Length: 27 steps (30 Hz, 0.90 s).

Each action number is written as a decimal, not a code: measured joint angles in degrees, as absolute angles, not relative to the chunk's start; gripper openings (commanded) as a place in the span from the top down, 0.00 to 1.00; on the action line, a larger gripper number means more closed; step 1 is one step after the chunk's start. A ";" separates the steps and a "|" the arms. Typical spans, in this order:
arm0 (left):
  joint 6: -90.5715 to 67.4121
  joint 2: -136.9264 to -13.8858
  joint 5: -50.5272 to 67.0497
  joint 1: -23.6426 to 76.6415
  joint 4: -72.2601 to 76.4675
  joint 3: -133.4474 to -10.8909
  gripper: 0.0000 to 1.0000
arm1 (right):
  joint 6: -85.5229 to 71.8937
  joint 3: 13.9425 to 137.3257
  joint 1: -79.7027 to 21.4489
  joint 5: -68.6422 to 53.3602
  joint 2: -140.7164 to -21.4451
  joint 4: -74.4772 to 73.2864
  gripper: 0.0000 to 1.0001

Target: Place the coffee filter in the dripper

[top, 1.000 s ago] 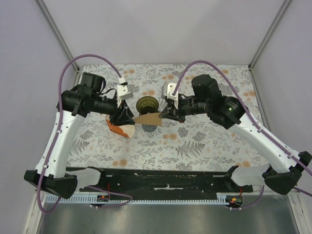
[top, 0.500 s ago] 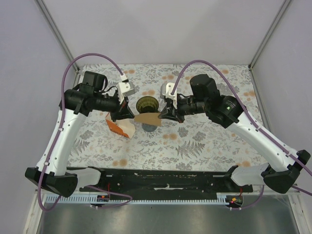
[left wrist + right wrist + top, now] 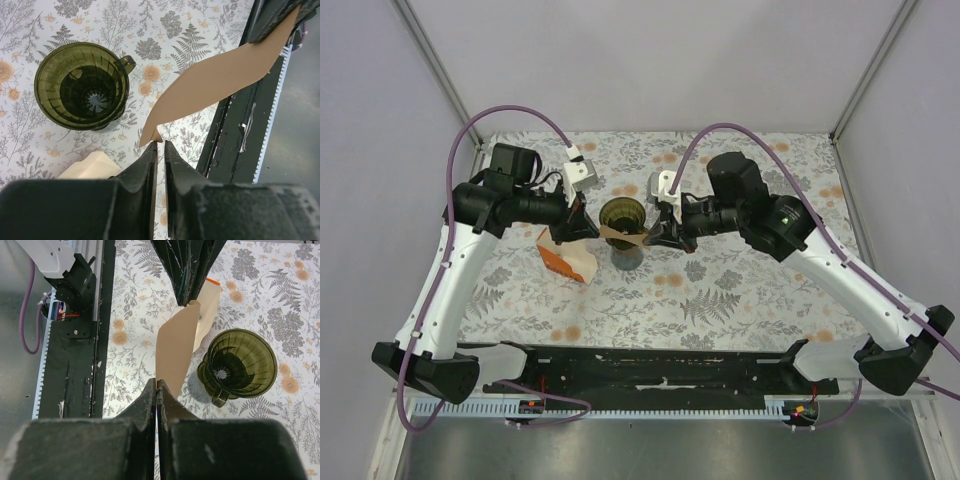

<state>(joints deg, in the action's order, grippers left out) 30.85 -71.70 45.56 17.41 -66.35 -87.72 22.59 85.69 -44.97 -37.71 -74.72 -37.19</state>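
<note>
The tan coffee filter [image 3: 622, 236] hangs in the air just in front of the dark green dripper [image 3: 623, 214], stretched between my two grippers. My right gripper [image 3: 651, 236] is shut on its right edge; in the right wrist view the filter [image 3: 175, 352] rises from the pinched jaws [image 3: 157, 385]. My left gripper [image 3: 583, 227] is at the filter's left tip. In the left wrist view its jaws [image 3: 161, 145] stand a narrow gap apart, with the filter's pointed corner [image 3: 150, 136] right at the fingertips. The dripper [image 3: 82, 92] stands upright and empty on a clear glass vessel.
The orange and white carton [image 3: 565, 262] lies on the floral cloth [image 3: 740, 290] below my left gripper; it also shows in the right wrist view [image 3: 207, 307]. The black rail [image 3: 650, 370] runs along the table's near edge.
My left gripper has barely moved and is still at the filter's left tip. The right gripper has barely moved and still holds the filter.
</note>
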 measured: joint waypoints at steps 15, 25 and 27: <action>30.39 -72.55 40.75 17.69 -67.68 -96.38 0.16 | 18.15 85.69 -44.10 -28.77 -73.76 -36.05 1.00; 34.17 -75.02 45.30 17.72 -72.60 -107.20 0.10 | 10.90 88.53 -44.07 -31.62 -65.56 -28.95 1.00; 35.40 -75.09 47.37 17.72 -73.41 -109.93 0.10 | 9.30 88.73 -44.07 -33.69 -65.12 -26.52 1.00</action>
<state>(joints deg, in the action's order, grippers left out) 35.40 -75.09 47.37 17.72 -73.41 -109.93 9.30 88.73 -44.07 -33.69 -65.12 -26.52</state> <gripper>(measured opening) 0.896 0.005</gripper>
